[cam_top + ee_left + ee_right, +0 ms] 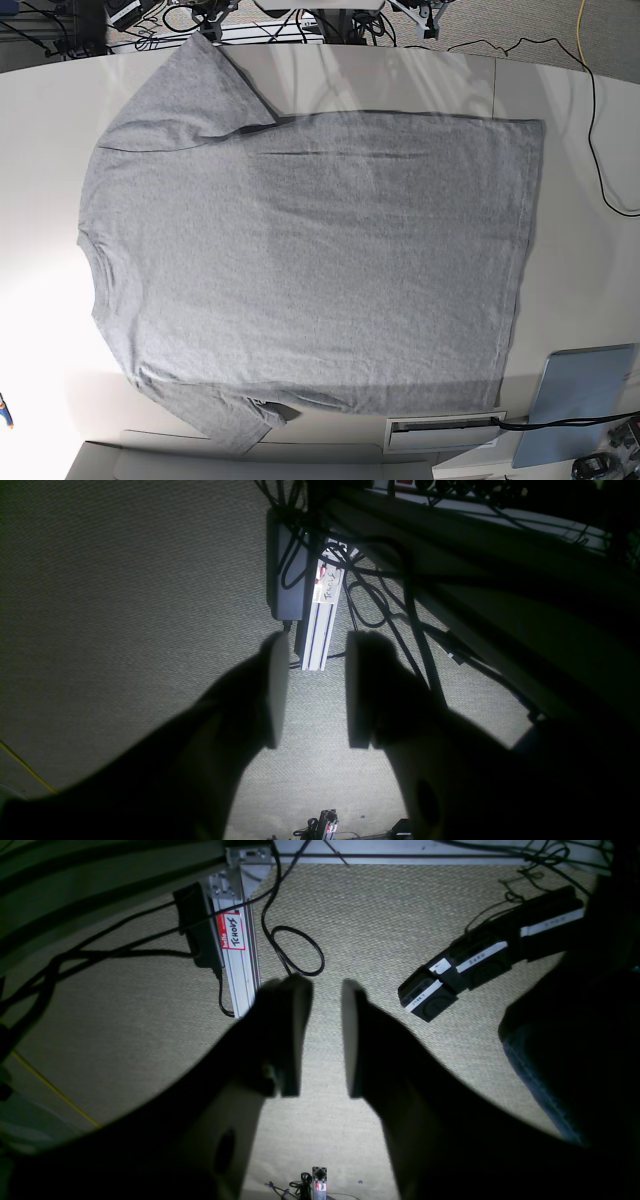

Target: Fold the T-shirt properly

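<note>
Base view shows the T-shirt (310,265) spread flat on the white tabletop (40,110), plain grey side up, collar toward the view's left and hem toward its right. One sleeve lies out at the top left; the other, at the bottom left, has its tip curled a little over the tabletop's near edge. The body lies smooth, with only faint creases below the upper sleeve. No fold has been made, so by my reading the task has not begun: both sleeves, both sides and the crosswise fold are all left to do. A pale blue panel (580,400) lies just off the hem's lower corner, apart from the cloth.

Neither arm appears in this view, so it says nothing of the hands. The wrist views supply that. The left hand (315,690) has its pads parted by a clear gap and nothing between them; the right hand (325,1037) is likewise partly open and empty, its gap a little narrower. Both point down at carpeted floor (125,605), not at the tabletop. Beneath each stands an aluminium leg (237,965) bearing a name sticker (233,931), amid trailing cables. The right wrist view alone shows dark boxes (465,970) with white labels lying on the floor. The T-shirt appears in neither wrist view.
</note>
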You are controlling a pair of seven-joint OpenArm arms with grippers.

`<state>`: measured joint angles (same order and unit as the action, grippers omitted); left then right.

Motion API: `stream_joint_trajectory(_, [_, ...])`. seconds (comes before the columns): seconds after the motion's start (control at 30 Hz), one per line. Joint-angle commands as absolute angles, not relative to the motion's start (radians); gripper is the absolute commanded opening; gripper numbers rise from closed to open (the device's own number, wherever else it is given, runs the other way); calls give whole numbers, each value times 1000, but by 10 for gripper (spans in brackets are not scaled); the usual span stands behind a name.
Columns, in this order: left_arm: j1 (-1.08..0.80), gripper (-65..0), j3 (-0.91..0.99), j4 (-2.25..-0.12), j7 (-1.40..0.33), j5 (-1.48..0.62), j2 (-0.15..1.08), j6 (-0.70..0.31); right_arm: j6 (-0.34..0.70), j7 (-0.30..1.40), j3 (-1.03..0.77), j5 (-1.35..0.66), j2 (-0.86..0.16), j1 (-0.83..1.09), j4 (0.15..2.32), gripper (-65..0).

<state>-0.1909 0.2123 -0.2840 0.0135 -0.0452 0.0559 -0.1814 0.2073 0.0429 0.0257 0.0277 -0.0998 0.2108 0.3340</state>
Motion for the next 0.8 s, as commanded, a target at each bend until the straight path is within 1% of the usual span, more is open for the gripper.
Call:
stream_joint_trajectory(0.0, [-200,-439,213,-288,17,-44,59,-191,213,32,25,27,-110,220,339,-504])
stream_joint_trajectory(0.67, [-200,-439,213,-288,17,-43,59,-191,212,31,25,27,-113,220,339,-504])
stream_joint_trajectory(0.77, [-200,-439,213,-288,17,2,59,-191,213,33,25,27,-114,220,339,-504])
